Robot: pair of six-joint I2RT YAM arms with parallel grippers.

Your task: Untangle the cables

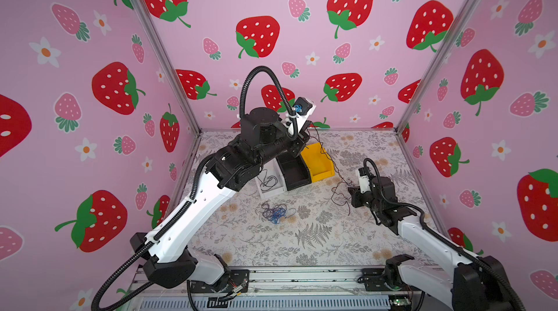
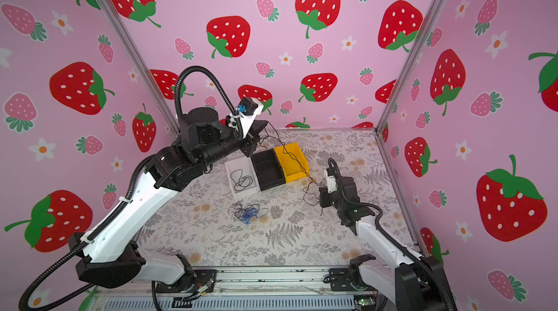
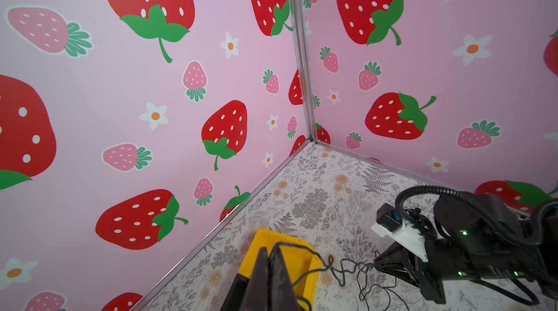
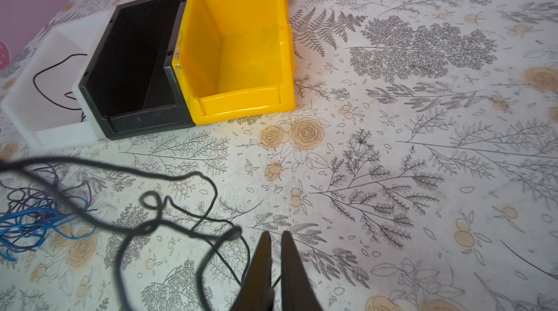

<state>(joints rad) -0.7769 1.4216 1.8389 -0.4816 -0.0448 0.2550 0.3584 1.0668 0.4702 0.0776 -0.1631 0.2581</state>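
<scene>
Left gripper (image 3: 271, 252) clenched on black cable (image 3: 302, 246), stretched diagonally down toward right gripper (image 4: 275, 237), which seemingly pinches it too.

Both top views look down from high at the front over the whole worktop (image 1: 302, 240). The left wrist view, raised above the yellow bin (image 3: 265, 238), faces the wall corner (image 3: 311, 139) beyond it. The right wrist view sits low, near that bin. All four views share it.

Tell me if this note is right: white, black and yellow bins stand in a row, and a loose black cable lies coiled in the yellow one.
Wrong bin. The coiled black cable lies in the white bin, as a top view shows; the yellow bin is empty in the right wrist view. The rest stands.
</scene>
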